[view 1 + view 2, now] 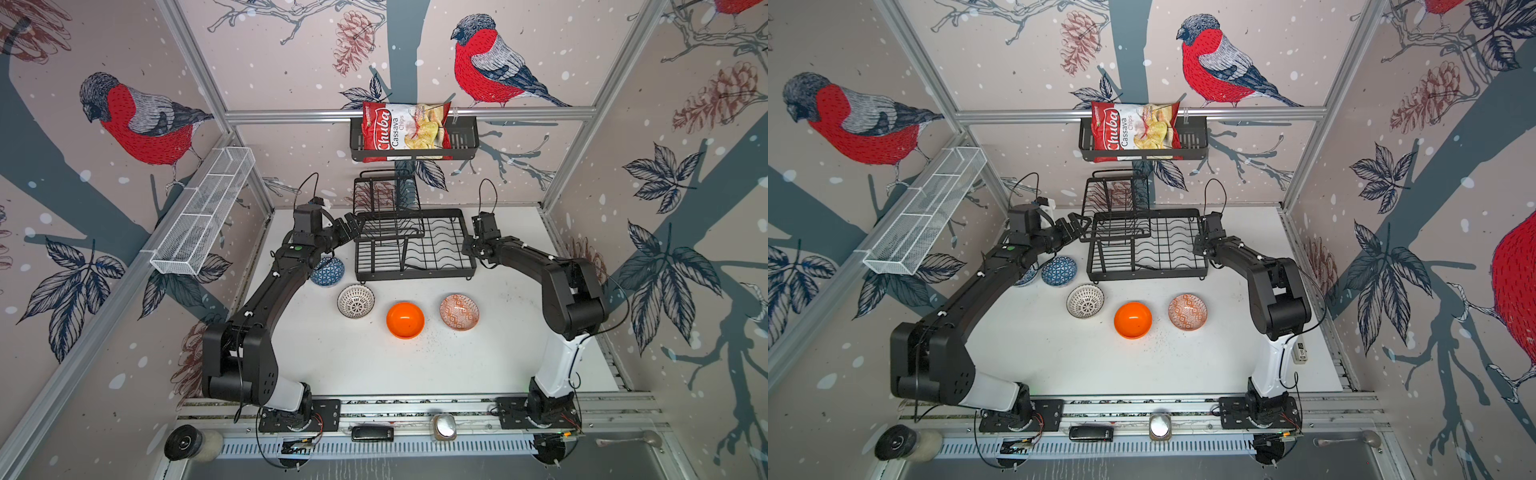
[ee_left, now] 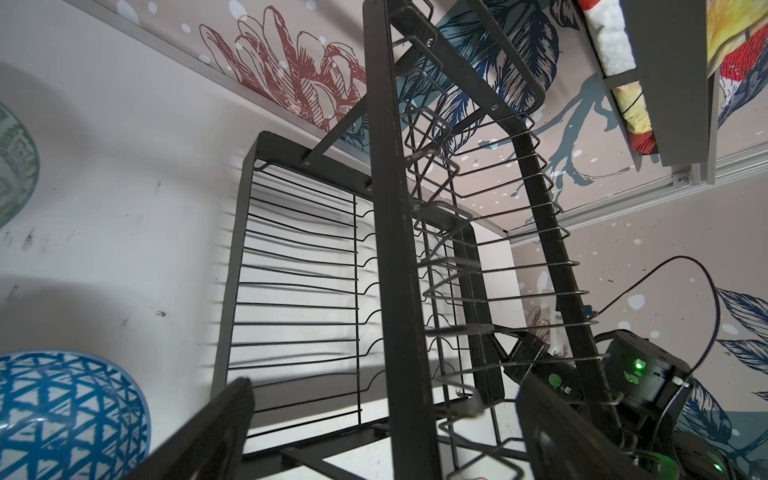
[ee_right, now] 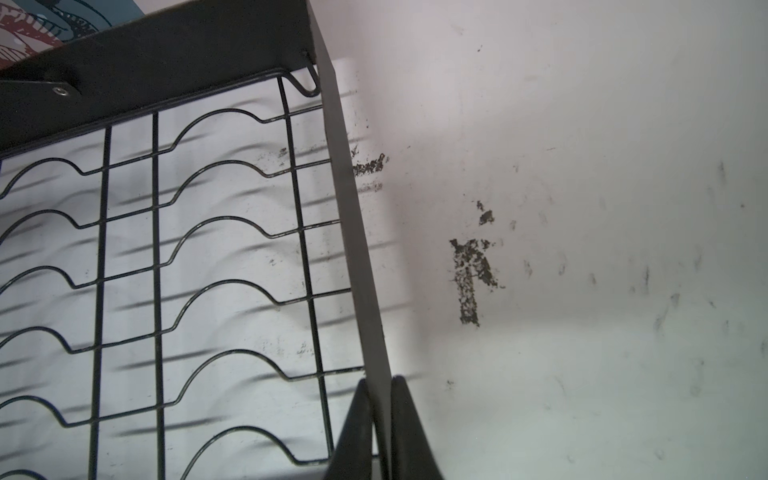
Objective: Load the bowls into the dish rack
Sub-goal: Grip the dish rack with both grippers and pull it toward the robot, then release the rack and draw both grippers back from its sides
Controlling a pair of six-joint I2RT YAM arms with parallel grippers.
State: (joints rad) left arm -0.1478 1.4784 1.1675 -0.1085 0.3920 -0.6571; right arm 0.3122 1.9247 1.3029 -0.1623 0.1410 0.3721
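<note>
The black wire dish rack (image 1: 415, 272) (image 1: 1146, 270) stands at the back of the white table with nothing in it. My right gripper (image 1: 466, 248) (image 1: 1198, 247) (image 3: 380, 384) is shut on the thin right side wall of the dish rack (image 3: 353, 232). My left gripper (image 1: 353, 226) (image 1: 1077, 222) (image 2: 384, 392) is open, its fingers on either side of a rail of the rack's upper shelf (image 2: 395, 249). In front of the rack sit a blue-white bowl (image 1: 328, 271) (image 1: 1059, 271) (image 2: 62, 415), a white black-lined bowl (image 1: 355, 301) (image 1: 1085, 301), an orange bowl (image 1: 405, 320) (image 1: 1133, 320) and an orange-red patterned bowl (image 1: 459, 311) (image 1: 1187, 311). A second blue bowl (image 1: 1027, 276) peeks from under the left arm. A grey-green bowl (image 2: 16, 166) shows only in the left wrist view.
A black basket with a chips bag (image 1: 405, 129) hangs on the back wall above the rack. A long white mesh basket (image 1: 203, 212) is fixed to the left wall. The printed walls close in on three sides.
</note>
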